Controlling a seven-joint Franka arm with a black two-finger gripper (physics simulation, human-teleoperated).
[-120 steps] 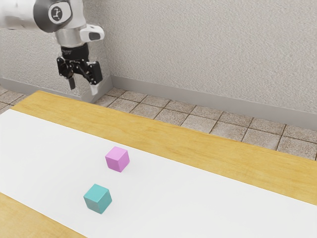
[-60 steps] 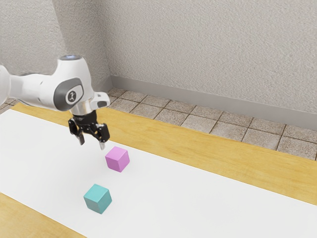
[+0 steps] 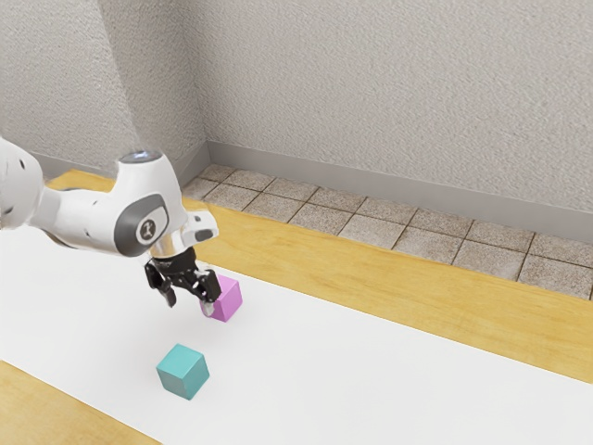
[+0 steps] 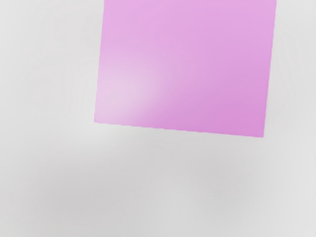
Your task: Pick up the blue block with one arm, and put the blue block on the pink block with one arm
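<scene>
Writing: the grey round cap on my arm (image 3: 145,229) carries a small mark that I cannot read.
Gripper: my black gripper (image 3: 190,302) hangs low over the white sheet (image 3: 389,371), fingers spread apart and holding nothing. One finger stands in front of the pink block's edge on the exterior view's left.
Blue block: the blue block (image 3: 182,371) is a teal-blue cube with smooth matte faces and crisp edges. It sits on the sheet, nearer than the pink block and apart from my gripper.
Pink block: the pink block (image 3: 228,298) is a cube of the same shape. Its top is a flat plain square close under my hand (image 4: 185,64).
Desk: the desk (image 3: 389,278) is light wood with faint grain.
Room: rough grey plaster wall (image 3: 389,83) and brown stone floor tiles (image 3: 435,236).
</scene>
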